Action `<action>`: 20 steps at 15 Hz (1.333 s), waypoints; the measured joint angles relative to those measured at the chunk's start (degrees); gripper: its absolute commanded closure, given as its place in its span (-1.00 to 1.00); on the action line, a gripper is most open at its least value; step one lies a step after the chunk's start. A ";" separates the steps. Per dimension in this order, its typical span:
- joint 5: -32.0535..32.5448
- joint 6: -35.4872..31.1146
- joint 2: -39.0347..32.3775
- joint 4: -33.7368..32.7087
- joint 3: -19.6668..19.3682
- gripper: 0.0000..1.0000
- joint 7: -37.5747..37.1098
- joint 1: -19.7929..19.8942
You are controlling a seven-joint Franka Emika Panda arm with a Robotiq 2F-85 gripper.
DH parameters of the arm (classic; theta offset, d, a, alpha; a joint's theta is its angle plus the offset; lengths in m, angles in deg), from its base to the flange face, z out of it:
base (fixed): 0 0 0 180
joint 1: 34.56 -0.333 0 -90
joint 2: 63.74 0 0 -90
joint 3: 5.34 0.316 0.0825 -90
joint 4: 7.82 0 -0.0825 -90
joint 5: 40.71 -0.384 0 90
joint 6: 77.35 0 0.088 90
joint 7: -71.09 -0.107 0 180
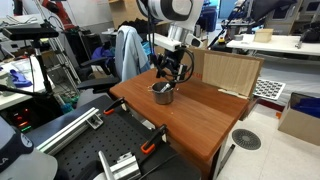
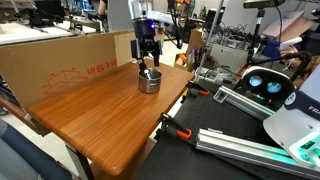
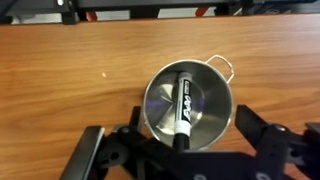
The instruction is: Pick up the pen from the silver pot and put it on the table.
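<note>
Tool (image 2: 148, 60) hovers directly above the silver pot (image 3: 222, 88), jaws spread wide and gripping nothing, while the pen (image 3: 183, 103) lies inside the pot near a counter (image 2: 110, 125) edge; grasp, lift and placement are not yet done.

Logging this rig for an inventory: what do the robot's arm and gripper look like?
The arm has rounded white links with black sections at the joints. The gripper is mostly black. In the wrist view its two fingers are chunky, angular and matte black, built from linked segments. No lettering or markings can be read at this size, and a black cable loops around the wrist.
</note>
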 measured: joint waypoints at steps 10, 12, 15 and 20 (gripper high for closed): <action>2.66 -0.08 -3.40 -4.33 -0.12 0.43 -2.41 -0.22; 3.37 -0.06 -3.56 -4.75 -0.32 0.73 -2.51 -0.20; 3.80 0.05 -3.90 -5.49 -0.31 0.88 -2.73 -0.20; 3.72 0.16 -3.94 -5.79 -0.03 0.88 -2.75 -0.11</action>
